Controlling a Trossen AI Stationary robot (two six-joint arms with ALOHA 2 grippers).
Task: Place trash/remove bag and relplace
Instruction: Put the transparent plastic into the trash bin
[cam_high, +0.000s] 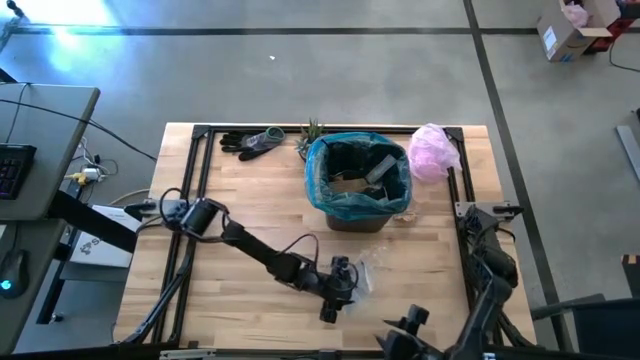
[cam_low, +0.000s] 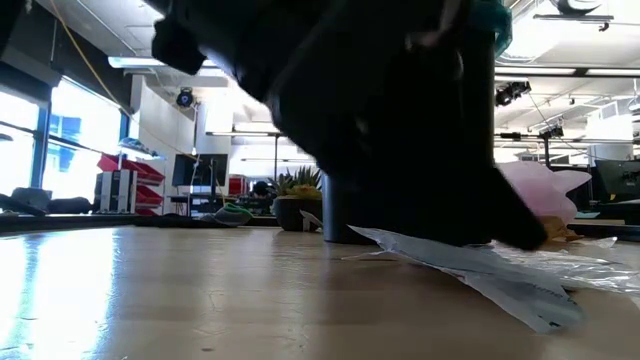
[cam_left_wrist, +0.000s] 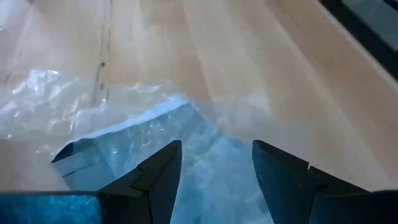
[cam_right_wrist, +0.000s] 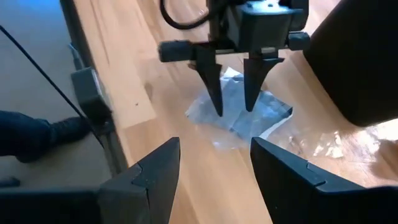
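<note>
A silvery wrapper (cam_left_wrist: 118, 146) lies flat on the wooden table near its front edge, with a clear wrapper (cam_left_wrist: 37, 99) beside it. My left gripper (cam_right_wrist: 233, 109) stands open over the silvery wrapper (cam_right_wrist: 264, 115), fingers slanting down, one tip on each side of its edge. My right gripper (cam_right_wrist: 214, 162) hangs open above the table's near right part (cam_high: 405, 325), facing the left gripper, with nothing between its fingers. The teal bag (cam_high: 325, 165) lines a dark bin in the middle of the table, its rim folded over the bin's edge, with scraps inside. My left gripper comes at the silvery wrapper (cam_right_wrist: 239, 118) from above with spread fingers. The fingertips (cam_right_wrist: 217, 109) stand right at the wrapper's surface. Whether they touch it I cannot tell. The wrapper lies flat on the table.
A pale pink bag (cam_high: 433, 150) sits right of the bin at the far edge. Dark gloves (cam_high: 250, 142) and a small plant (cam_high: 312, 130) lie far left of the bin. A black frame (cam_high: 200, 160) borders the tabletop. Bare wood (cam_high: 250, 190) lies left of the bin.
</note>
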